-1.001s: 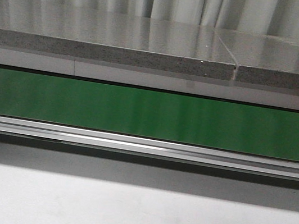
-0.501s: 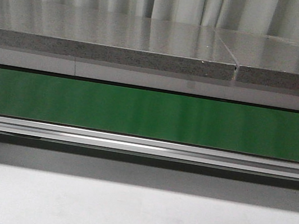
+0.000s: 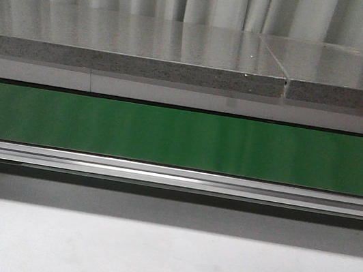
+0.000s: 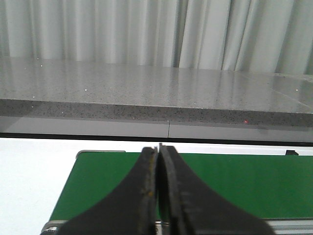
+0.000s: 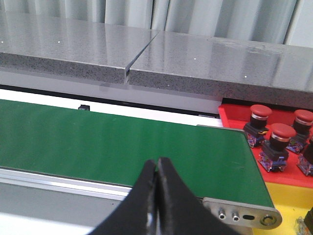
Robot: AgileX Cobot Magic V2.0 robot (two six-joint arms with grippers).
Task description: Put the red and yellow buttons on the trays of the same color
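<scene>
Both arms wait over a green belt [image 3: 181, 138] that carries nothing. The left gripper [image 4: 158, 161] has its jaws pressed together and holds nothing; the right gripper [image 5: 157, 176] is likewise closed and empty. In the right wrist view, four red buttons [image 5: 272, 147] stand on the red tray [image 5: 234, 117] at about three o'clock, beyond the belt's end, with a yellow tray [image 5: 288, 205] near five o'clock; a dark shape at its edge may be another button. The step in hand looks like waiting. Next: jaws open, then a grasp once a button arrives.
</scene>
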